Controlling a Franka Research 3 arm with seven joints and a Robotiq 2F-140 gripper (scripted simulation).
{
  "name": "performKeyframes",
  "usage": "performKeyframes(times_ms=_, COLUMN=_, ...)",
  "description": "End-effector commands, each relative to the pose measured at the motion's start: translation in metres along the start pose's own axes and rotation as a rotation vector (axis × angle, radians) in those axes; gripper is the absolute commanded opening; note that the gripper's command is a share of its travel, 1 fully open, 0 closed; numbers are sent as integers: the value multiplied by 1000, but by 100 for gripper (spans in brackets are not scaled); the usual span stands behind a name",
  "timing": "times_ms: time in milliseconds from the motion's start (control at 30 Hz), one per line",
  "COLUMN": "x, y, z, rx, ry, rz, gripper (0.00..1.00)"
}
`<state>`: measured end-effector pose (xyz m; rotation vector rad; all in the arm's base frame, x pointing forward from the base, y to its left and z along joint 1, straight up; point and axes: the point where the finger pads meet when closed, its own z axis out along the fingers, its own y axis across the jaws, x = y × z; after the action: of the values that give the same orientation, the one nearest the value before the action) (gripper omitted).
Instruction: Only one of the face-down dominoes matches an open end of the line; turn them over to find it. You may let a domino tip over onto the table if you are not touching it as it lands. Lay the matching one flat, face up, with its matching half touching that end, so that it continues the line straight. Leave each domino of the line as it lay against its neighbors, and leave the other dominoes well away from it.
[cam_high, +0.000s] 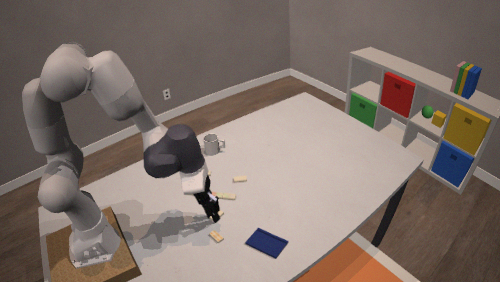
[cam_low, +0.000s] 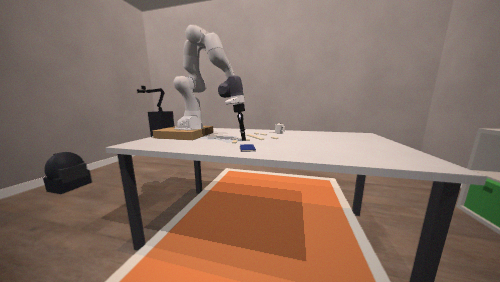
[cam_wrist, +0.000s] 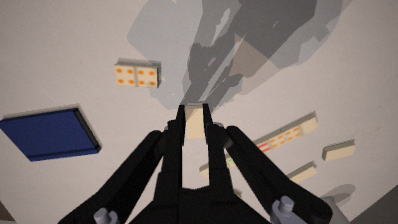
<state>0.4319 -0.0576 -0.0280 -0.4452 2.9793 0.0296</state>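
Note:
My gripper (cam_high: 215, 218) (cam_low: 243, 138) (cam_wrist: 194, 112) points down at the table, its fingers shut on the sides of a plain-backed domino (cam_wrist: 194, 125). Its face is hidden. A face-up domino (cam_high: 216, 236) (cam_wrist: 136, 76) with four orange pips on each half lies apart, near the blue tray. The line of dominoes (cam_high: 226, 196) (cam_wrist: 286, 137) runs slantwise to the right of my fingers in the wrist view. It shows orange, red and green pips and a blank right end; my finger hides part of it. Two plain dominoes (cam_wrist: 339, 150) (cam_wrist: 304, 173) lie on the line's far side.
The blue tray (cam_high: 266, 244) (cam_low: 247, 148) (cam_wrist: 47, 134) lies nearer the table's front edge, left in the wrist view. A grey mug (cam_high: 211, 145) (cam_low: 279, 128) stands behind the dominoes. The arm stands on a wooden base (cam_high: 60, 255) (cam_low: 175, 133).

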Motion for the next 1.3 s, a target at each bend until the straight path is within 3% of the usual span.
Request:
performKeyframes(times_ms=0, x=-1, y=0, z=0, rx=0, ry=-2, rz=-4, gripper=22)
performKeyframes(times_ms=233, x=-2, y=0, z=-8, rx=0, ry=-2, rz=-4, gripper=22)
performKeyframes(times_ms=500, x=-7, y=0, z=-43, rx=0, ry=-2, rz=-4, gripper=22)
performKeyframes(times_ms=567, x=-7, y=0, z=-43, rx=0, ry=-2, rz=-4, gripper=22)
performKeyframes(times_ms=1000, x=-16, y=0, z=-111, rx=0, ry=-2, rz=-4, gripper=22)
performKeyframes(times_ms=1267, x=-17, y=0, z=-119, rx=0, ry=-2, rz=-4, gripper=22)
